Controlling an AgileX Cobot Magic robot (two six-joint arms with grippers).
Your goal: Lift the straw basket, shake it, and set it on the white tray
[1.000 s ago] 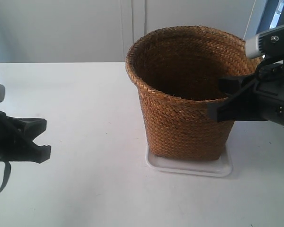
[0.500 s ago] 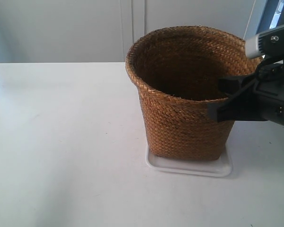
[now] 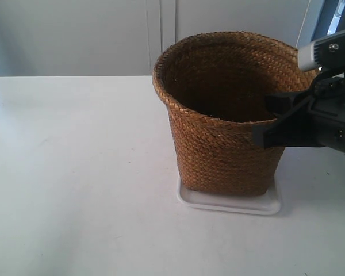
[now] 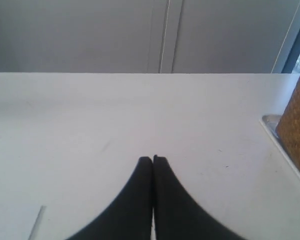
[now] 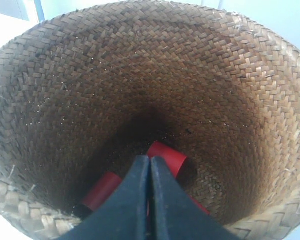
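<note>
On the tray (image 3: 230,206), basket (image 3: 218,155) seated. Pinched shut, empty: left gripper (image 4: 153,159), right gripper (image 5: 150,159). Risk: right, at rim, snags weave on exit, tipping basket.

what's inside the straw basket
The right wrist view shows red cylinder-like pieces lying at the bottom of the straw basket. The shut right end effector covers part of them, so their number and full shape cannot be told.
</note>
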